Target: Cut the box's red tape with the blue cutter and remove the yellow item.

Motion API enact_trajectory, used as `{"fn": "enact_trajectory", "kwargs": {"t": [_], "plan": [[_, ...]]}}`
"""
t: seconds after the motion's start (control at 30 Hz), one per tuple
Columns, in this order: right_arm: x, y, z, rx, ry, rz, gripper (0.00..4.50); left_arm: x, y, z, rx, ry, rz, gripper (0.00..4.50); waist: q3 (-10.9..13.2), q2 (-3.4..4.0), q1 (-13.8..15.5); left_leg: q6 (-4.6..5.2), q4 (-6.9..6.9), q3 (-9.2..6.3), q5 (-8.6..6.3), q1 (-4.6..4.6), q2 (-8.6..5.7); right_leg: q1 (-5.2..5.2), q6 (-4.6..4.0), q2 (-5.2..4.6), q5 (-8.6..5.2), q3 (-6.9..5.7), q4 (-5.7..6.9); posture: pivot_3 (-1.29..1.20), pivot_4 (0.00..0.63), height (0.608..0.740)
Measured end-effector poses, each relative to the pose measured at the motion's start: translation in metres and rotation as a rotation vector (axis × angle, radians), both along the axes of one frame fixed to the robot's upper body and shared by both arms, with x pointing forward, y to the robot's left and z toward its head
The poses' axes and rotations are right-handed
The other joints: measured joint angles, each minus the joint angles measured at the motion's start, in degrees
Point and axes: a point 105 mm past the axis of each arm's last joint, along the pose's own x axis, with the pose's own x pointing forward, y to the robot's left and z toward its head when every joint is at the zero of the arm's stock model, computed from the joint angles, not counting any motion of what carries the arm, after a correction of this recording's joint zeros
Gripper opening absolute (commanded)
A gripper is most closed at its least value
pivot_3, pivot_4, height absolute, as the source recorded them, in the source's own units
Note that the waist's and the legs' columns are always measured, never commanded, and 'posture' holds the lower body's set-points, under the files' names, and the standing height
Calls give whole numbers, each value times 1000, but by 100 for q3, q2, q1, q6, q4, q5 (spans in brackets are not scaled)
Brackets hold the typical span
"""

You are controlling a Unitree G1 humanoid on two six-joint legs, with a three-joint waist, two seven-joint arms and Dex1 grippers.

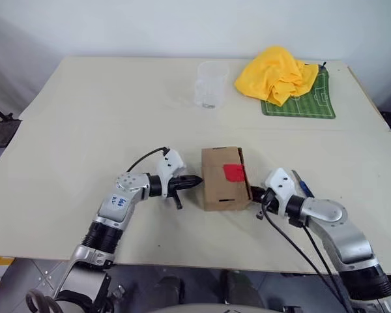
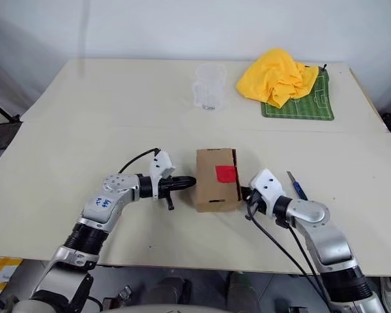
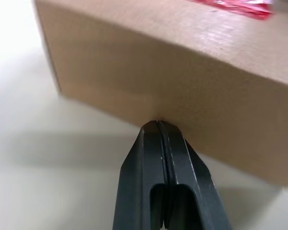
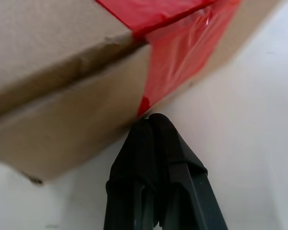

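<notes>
A small brown box (image 1: 223,177) lies mid-table near the front, with the red tape (image 1: 234,172) patch on its top by the right edge, folding down that side (image 4: 182,52). My left gripper (image 1: 199,180) is shut, its tip pressed against the box's left side (image 3: 156,125). From the right, my right gripper (image 1: 253,193) is shut too, its tip at the box's lower edge beside the tape (image 4: 151,119). The blue cutter (image 1: 302,184) lies on the table just right of my right wrist. The yellow item is in plain view.
A clear plastic cup (image 1: 210,85) stands at the back centre. A yellow cloth (image 1: 277,75) is heaped on a green field-patterned mat (image 1: 309,101) at the back right. The table's front edge runs just below both arms.
</notes>
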Motion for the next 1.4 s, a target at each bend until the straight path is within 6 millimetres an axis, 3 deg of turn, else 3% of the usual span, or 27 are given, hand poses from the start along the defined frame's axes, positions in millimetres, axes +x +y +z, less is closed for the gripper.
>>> {"fn": "enact_trajectory", "kwargs": {"t": [0.23,0.57,0.67,0.77,0.83,0.9,1.03,1.23,1.3,1.4], "plan": [[-4,11,1,-4,35,-18,38,-12,12,-8,24,40,-5,0,0,0,3,-1,0,-2,0,0,0,0,-1,-3,0,0,-1,0,150,740],[-6,2,1,-39,54,-55,38,-20,20,-7,48,46,-22,0,0,0,9,-1,-2,-3,-1,-1,0,0,-1,-4,0,-1,-1,0,150,740],[-13,-17,18,41,107,-116,619,-25,40,1,77,45,-56,0,1,1,4,-1,-3,-5,-1,-6,4,-4,-2,-9,-1,1,-3,0,150,740],[-19,-48,60,132,119,-211,1627,-38,64,35,29,9,-174,0,2,4,-6,-4,-6,-13,-3,0,11,7,-11,-33,-3,-8,-10,0,150,740],[-19,-49,78,192,155,-227,2300,-39,56,57,-28,-30,-250,0,2,3,8,-7,-4,-22,0,0,10,12,-16,-41,0,-12,-10,0,150,740],[-23,-38,82,239,276,-195,2977,-40,41,77,-92,-67,-330,0,2,3,32,-8,-3,-43,0,-3,5,18,-19,-48,2,-12,-11,0,150,740],[-22,-18,84,299,427,-148,4340,-33,12,86,-111,-106,-408,0,2,3,11,-7,-7,-39,1,-6,-4,11,-18,-49,2,-18,-5,0,150,740],[-8,-7,80,313,484,-192,4340,-14,-22,52,14,-116,-389,0,2,3,-6,-5,-11,-32,2,-15,-3,0,-17,-42,2,-30,4,0,150,740],[-5,-1,71,288,514,-209,4340,-14,-38,51,38,-157,-406,0,3,3,-6,-4,-11,-32,2,-23,-3,-5,-16,-42,3,-29,2,0,150,740],[-3,-2,66,274,528,-241,4340,-10,-40,51,56,-176,-388,0,2,3,-6,-3,-11,-32,2,-22,-3,-5,-16,-42,3,-29,2,0,150,740]]}}
